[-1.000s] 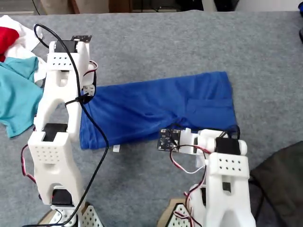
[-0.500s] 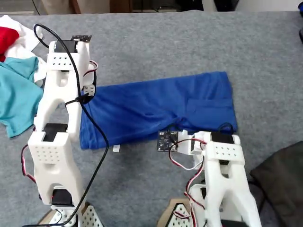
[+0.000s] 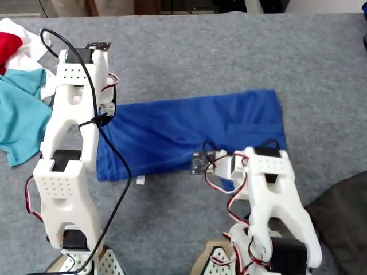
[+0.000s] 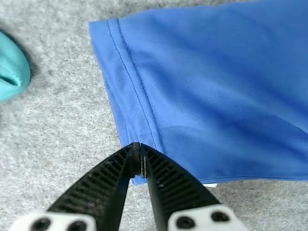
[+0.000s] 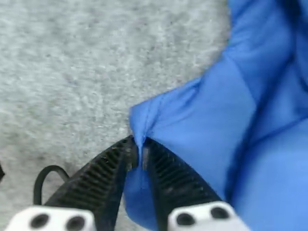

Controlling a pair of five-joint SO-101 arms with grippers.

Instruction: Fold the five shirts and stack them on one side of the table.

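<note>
We see the right gripper (image 5: pixel 139 153) pinching a fold of the blue shirt (image 3: pixel 172 134), and the left gripper (image 4: pixel 138 155) clenched above its hem, holding nothing.

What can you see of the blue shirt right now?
The blue shirt is smooth, thin-looking fabric, folded into a long band lying mostly flat on the grey table. One end shows a stitched hem. The left gripper is shut above that hem's corner. The right gripper pinches the near edge, raising a small peak.
</note>
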